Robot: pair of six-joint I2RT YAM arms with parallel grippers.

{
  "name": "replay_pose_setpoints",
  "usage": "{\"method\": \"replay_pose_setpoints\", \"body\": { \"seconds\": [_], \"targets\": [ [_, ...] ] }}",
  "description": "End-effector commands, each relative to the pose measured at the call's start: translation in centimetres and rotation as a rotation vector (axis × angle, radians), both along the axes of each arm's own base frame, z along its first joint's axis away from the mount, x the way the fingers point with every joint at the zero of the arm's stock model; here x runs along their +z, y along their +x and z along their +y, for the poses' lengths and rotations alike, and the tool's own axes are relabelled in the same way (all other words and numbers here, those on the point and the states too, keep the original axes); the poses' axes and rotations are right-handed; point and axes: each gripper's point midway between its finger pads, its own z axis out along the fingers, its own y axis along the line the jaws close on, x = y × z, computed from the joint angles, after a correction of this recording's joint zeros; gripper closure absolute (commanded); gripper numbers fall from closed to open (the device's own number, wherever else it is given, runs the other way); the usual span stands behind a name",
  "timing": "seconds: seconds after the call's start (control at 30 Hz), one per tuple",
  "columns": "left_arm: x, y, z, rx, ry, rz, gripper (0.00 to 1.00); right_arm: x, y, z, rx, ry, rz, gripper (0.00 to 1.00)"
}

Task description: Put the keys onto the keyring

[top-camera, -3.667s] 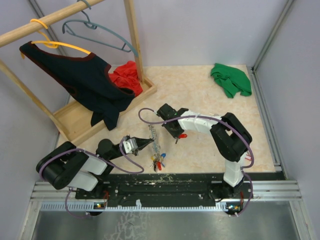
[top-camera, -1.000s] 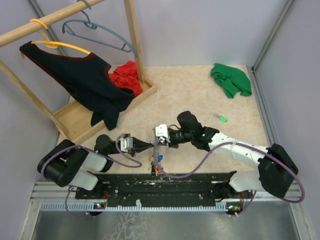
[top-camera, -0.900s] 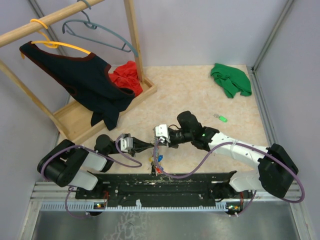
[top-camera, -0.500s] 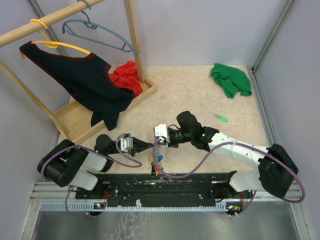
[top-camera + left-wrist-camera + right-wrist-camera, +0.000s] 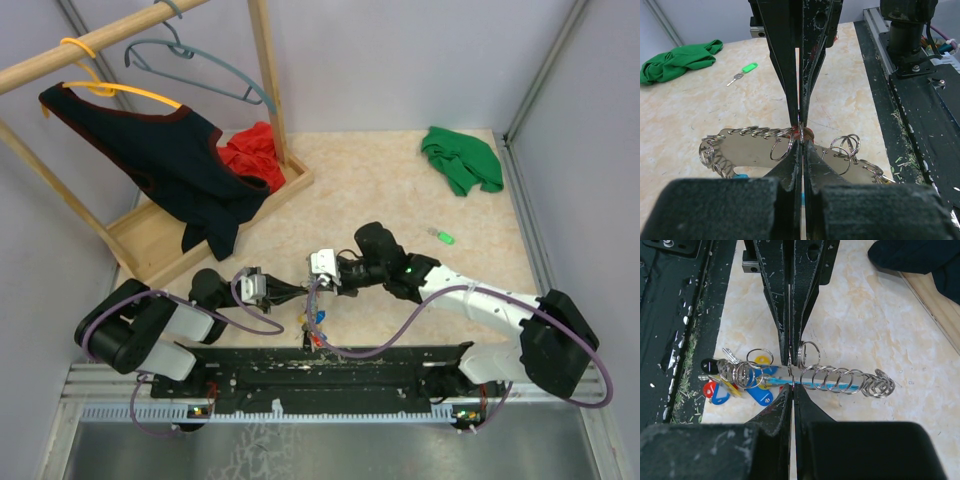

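The keyring (image 5: 840,377) is a silvery plate with coiled rings and a light-blue strip. It has blue, yellow and red tags (image 5: 745,388) and is held up above the table near its front edge (image 5: 312,318). My left gripper (image 5: 801,140) is shut on one thin ring of it. My right gripper (image 5: 791,386) meets it tip to tip and is shut on the red key, whose red head (image 5: 808,133) peeks out at the tips. In the top view the two grippers, left (image 5: 298,293) and right (image 5: 314,285), touch. The green key (image 5: 443,237) lies alone on the table and also shows in the left wrist view (image 5: 742,73).
A green cloth (image 5: 460,158) lies at the back right. A wooden rack base (image 5: 215,215) holds a dark vest (image 5: 165,155) and a red cloth (image 5: 252,152) at the back left. The black rail (image 5: 330,365) runs along the near edge.
Since 3.7 s ago my right arm has swung round and brought the red key to the keyring at the left gripper, uncovering the green key. Over the last second nothing visibly moved.
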Motion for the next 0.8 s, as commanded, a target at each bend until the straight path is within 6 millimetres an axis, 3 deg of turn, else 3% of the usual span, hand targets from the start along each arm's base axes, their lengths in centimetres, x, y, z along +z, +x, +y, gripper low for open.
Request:
{"method": "replay_pose_setpoints", "body": {
  "seconds": [0.0,0.77],
  "targets": [
    [5.14,-0.25,0.19,-0.004,-0.138,-0.25,1.0,3.21,-0.59,1.1,0.057,0.085,-0.045,1.0],
    [5.21,-0.43,0.25,-0.009,-0.138,-0.264,1.0,2.39,-0.86,0.73,0.053,0.059,-0.02,1.0]
  ]
}}
